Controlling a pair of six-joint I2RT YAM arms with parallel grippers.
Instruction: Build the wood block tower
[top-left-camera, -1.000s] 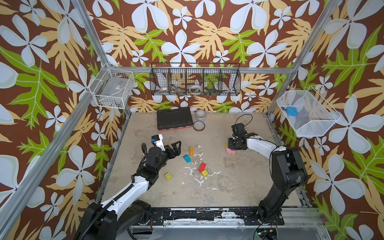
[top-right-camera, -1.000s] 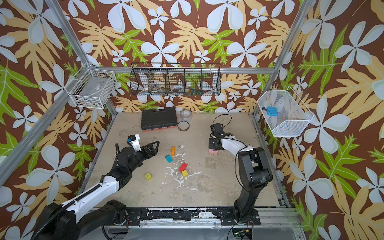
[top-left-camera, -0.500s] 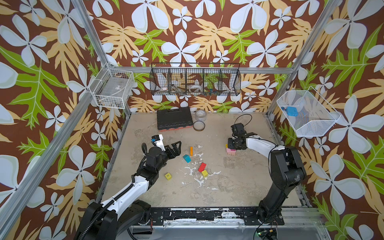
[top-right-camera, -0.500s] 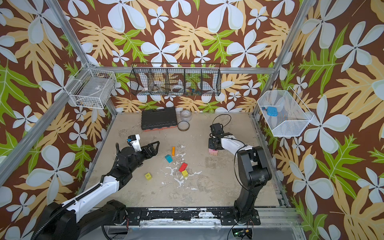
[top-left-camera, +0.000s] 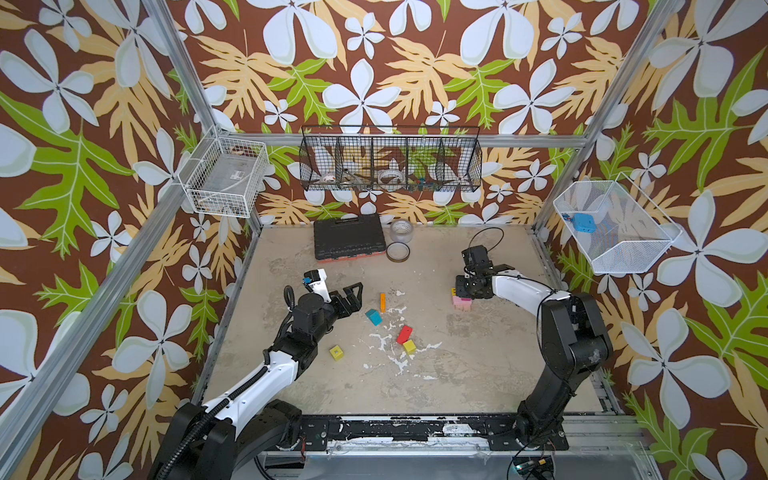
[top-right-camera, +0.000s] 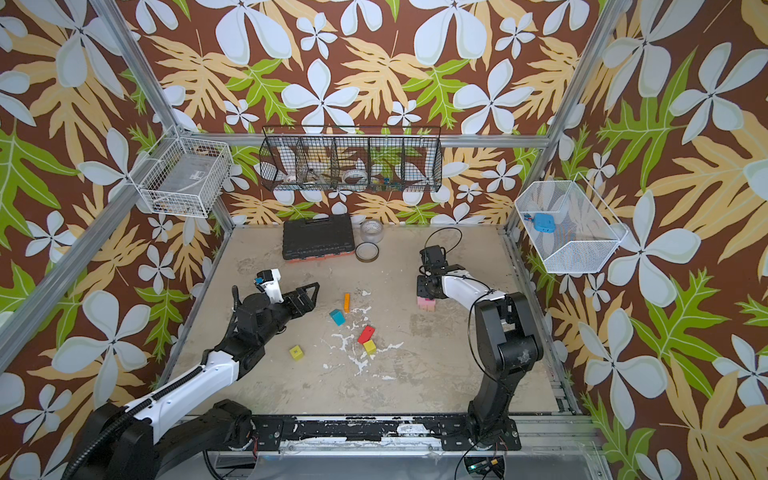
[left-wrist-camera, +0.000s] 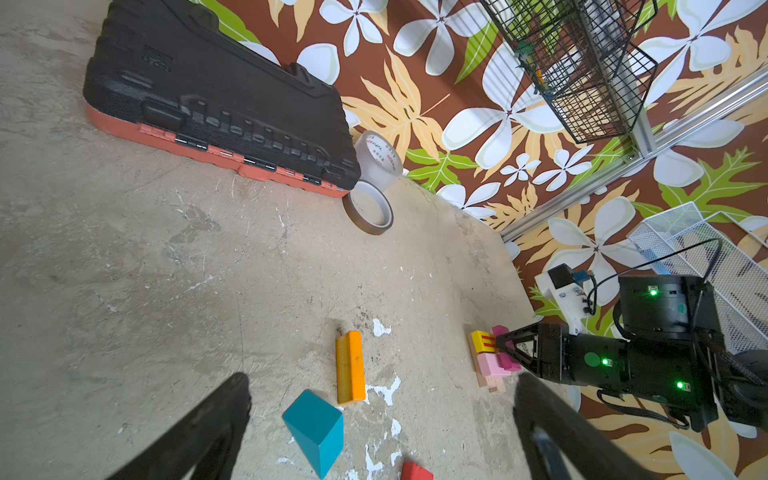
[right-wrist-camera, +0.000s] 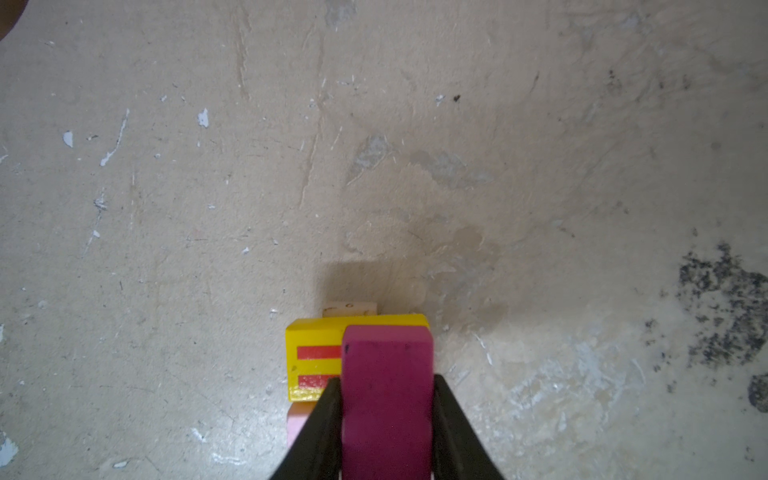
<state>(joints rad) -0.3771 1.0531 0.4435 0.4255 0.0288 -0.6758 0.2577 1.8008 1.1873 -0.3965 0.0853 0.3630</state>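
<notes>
The wood block tower (top-left-camera: 462, 301) (top-right-camera: 428, 304) stands right of centre: a tan piece and a pink block (left-wrist-camera: 492, 361) at the bottom, a yellow red-striped block (right-wrist-camera: 316, 353) above, and a magenta block (right-wrist-camera: 386, 357) on top. My right gripper (top-left-camera: 459, 291) (right-wrist-camera: 386, 380) is over it, both fingers pressed against the magenta block's sides. My left gripper (top-left-camera: 355, 297) (left-wrist-camera: 382, 382) hangs wide open and empty over the loose wood blocks: a teal wedge (left-wrist-camera: 316, 428), an orange plank (left-wrist-camera: 350, 365), a red block (top-left-camera: 404, 333), a yellow block (top-left-camera: 409, 345) and a yellow-green cube (top-left-camera: 337, 353).
A black tool case (top-left-camera: 347, 239) lies at the back, with a clear tape roll (top-left-camera: 401, 230) and a flat tape ring (top-left-camera: 398, 252) beside it. Wire baskets hang on the back wall (top-left-camera: 390, 164) and both side walls. White paint flecks mark the floor.
</notes>
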